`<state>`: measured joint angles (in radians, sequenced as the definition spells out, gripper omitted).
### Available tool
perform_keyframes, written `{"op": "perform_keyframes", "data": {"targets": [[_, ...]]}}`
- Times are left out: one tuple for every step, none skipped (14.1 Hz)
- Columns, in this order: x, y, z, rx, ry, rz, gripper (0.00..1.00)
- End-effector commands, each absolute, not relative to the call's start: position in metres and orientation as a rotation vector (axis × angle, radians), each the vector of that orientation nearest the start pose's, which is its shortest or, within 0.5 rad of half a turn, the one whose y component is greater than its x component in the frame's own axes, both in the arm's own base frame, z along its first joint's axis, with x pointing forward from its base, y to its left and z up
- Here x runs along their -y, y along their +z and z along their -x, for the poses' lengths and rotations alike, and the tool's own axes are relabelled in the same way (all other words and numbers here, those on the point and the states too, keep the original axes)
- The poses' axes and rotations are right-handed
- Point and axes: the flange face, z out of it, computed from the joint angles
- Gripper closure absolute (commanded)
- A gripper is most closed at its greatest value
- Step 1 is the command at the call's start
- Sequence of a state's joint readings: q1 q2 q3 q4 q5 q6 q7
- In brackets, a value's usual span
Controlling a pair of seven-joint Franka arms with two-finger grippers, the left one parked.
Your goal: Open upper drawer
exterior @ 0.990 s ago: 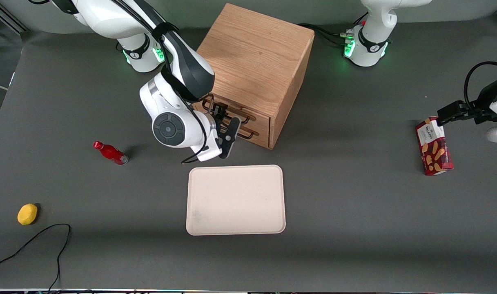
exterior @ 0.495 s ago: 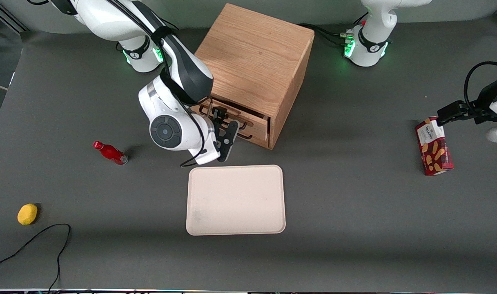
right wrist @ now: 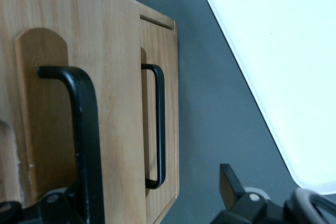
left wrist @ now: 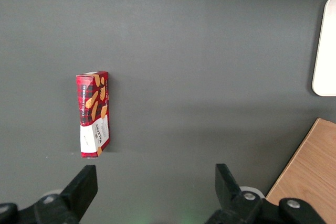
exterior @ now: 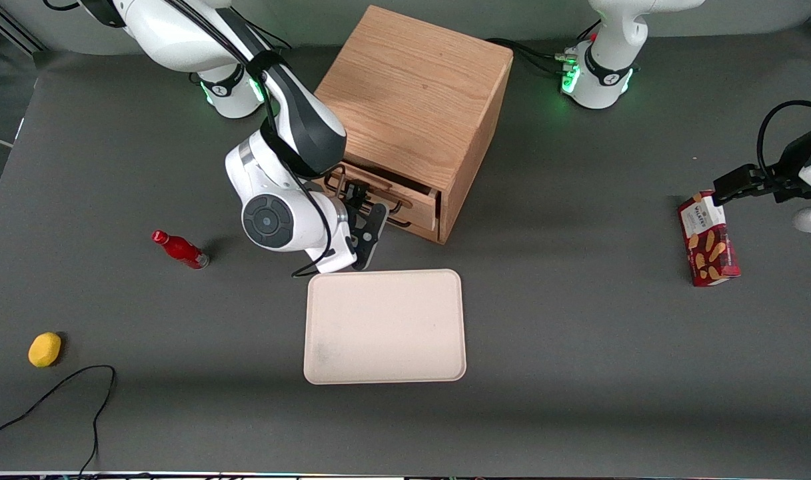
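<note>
The wooden cabinet (exterior: 415, 93) stands at the middle of the table. Its upper drawer (exterior: 412, 193) sticks out a little past the lower drawer (exterior: 418, 223). My right gripper (exterior: 366, 207) is in front of the drawers, open, at the upper drawer's black wire handle (exterior: 378, 190). In the right wrist view the upper drawer front (right wrist: 115, 77) stands proud of the lower drawer (right wrist: 169, 103). The upper handle (right wrist: 86, 129) lies just inside one finger of the gripper (right wrist: 142, 187). The other finger (right wrist: 227, 179) hangs over the bare table, past the lower handle (right wrist: 160, 124).
A cream tray (exterior: 385, 327) lies nearer the front camera than the cabinet, close to the gripper. A red bottle (exterior: 178, 249), a lemon (exterior: 44, 349) and a black cable (exterior: 58, 393) lie toward the working arm's end. A red biscuit box (exterior: 708, 239) lies toward the parked arm's end.
The gripper and wrist have drawn away from the cabinet front, and the upper drawer has slid out a short way with them.
</note>
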<state>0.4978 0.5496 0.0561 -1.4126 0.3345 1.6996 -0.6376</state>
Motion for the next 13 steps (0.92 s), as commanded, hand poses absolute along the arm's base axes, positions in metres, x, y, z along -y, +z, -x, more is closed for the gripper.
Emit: {"op": "perform_keyframes", "data": {"targets": [[-0.373, 0.367, -0.574, 1.464, 0.312, 2.328, 0.0], [-0.373, 0.368, -0.575, 1.465, 0.309, 2.328, 0.0], [-0.372, 0.368, -0.575, 1.466, 0.308, 2.326, 0.0], [-0.368, 0.369, -0.579, 1.458, 0.302, 2.331, 0.0], [-0.366, 0.37, -0.58, 1.455, 0.299, 2.333, 0.0], [-0.364, 0.371, -0.581, 1.451, 0.296, 2.335, 0.0], [-0.359, 0.37, -0.585, 1.442, 0.293, 2.34, 0.0], [-0.355, 0.37, -0.588, 1.432, 0.29, 2.344, 0.0], [-0.352, 0.372, -0.59, 1.429, 0.282, 2.344, 0.0], [-0.35, 0.376, -0.593, 1.433, 0.268, 2.343, 0.0], [-0.351, 0.376, -0.593, 1.431, 0.267, 2.341, 0.0], [-0.351, 0.373, -0.593, 1.428, 0.273, 2.34, 0.0], [-0.351, 0.376, -0.595, 1.427, 0.262, 2.34, 0.0]]}}
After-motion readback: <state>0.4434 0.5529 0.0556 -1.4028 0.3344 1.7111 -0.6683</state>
